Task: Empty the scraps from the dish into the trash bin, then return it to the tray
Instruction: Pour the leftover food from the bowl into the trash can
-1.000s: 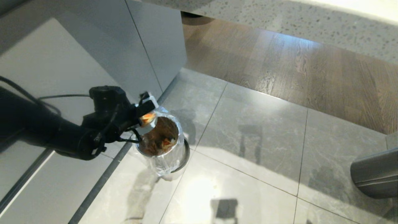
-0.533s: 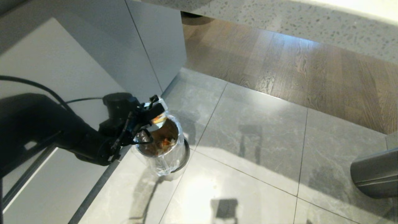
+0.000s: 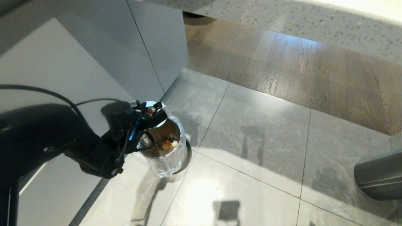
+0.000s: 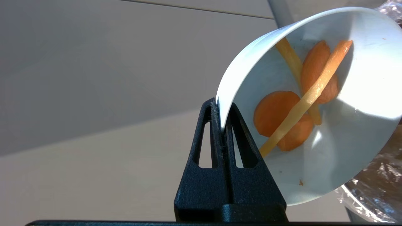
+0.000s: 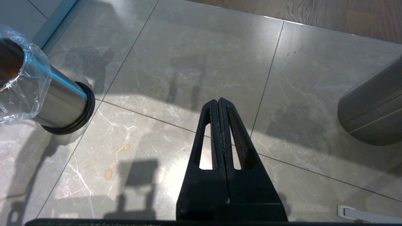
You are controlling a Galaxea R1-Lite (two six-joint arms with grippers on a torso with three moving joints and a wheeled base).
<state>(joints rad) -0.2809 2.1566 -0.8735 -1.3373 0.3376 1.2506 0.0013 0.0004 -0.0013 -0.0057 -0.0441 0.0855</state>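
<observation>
**Dish tipped over the trash bin, scraps clinging inside**

I have the dish (image 4: 329, 131) tilted steeply on its side right above the mouth of the trash bin (image 3: 165, 147), at the bin's cabinet-side rim. Inside the dish, the scraps (image 4: 301, 103) cling to the glossy wall: two orange chunks and two thin pale-yellow sticks lying crossed over them, plus a few tiny crumbs lower down. From my head camera only a sliver of the dish's pale rim and a dab of orange show above the bin.

My left gripper (image 4: 222, 125) is clamped on the dish's rim, one finger inside and one outside, the jaws pressed nearly together on the thin wall.

The bin itself holds a brownish heap with some orange and pale bits on top, and its crinkly clear bag (image 5: 23, 78) is folded over the rim. It stands on the grey tiled floor (image 3: 251, 141), just beside the foot of the grey cabinet (image 3: 94, 62).

My right gripper (image 5: 219, 125) hangs over the floor tiles well away from the bin, fingers together and holding nothing. Farther from the bin on that side lies a larger brushed-steel cylinder (image 5: 370, 110).
</observation>
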